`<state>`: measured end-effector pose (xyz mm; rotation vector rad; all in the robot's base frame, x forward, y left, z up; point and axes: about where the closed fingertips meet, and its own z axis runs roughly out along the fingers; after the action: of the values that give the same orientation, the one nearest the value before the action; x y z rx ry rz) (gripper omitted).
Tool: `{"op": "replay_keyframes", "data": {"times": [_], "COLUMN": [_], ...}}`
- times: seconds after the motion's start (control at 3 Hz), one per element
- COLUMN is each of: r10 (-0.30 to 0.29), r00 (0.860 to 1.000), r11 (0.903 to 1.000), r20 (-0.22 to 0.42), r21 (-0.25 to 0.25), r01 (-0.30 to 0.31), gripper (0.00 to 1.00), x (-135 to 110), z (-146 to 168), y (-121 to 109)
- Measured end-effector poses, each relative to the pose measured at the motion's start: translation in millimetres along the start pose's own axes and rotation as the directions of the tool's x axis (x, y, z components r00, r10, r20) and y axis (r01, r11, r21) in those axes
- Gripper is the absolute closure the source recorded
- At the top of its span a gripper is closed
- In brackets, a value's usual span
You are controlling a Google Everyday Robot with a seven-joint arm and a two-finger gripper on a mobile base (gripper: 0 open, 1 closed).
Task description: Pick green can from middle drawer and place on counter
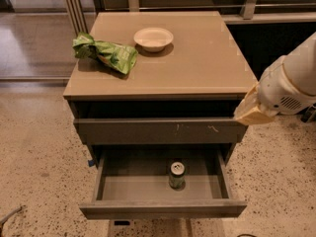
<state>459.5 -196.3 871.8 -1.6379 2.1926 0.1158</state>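
Inside open middle drawer (148,209): green can (177,175) upright; gripper (253,111) well apart, up-right; grip state cannot tell.

the green can (177,175) stands upright in the pulled-out middle drawer (163,209), nearer its front panel and a little right of centre. on the counter (202,63) a bright green snack bag (106,53) lies at the left, a white bowl (153,38) near it. the gripper (253,111) hangs near the counter's front right corner.
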Motion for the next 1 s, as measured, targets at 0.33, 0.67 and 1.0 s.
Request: {"op": "replay_keyframes", "data": {"times": [0.33, 0.67, 1.0], "r10": [0.063, 0.069, 0.069], "r00": [0.993, 0.991, 0.991], "r11": [0.9973, 0.9976, 0.9976], "r20": [0.097, 0.115, 0.115], "r21": [-0.044, -0.015, -0.016], "r01": [-0.059, -0.068, -0.067], "gripper": [0.95, 1.00, 1.00], "x": [6, 4, 4], "z": [78, 85, 85], "y": [-3, -13, -13]}}
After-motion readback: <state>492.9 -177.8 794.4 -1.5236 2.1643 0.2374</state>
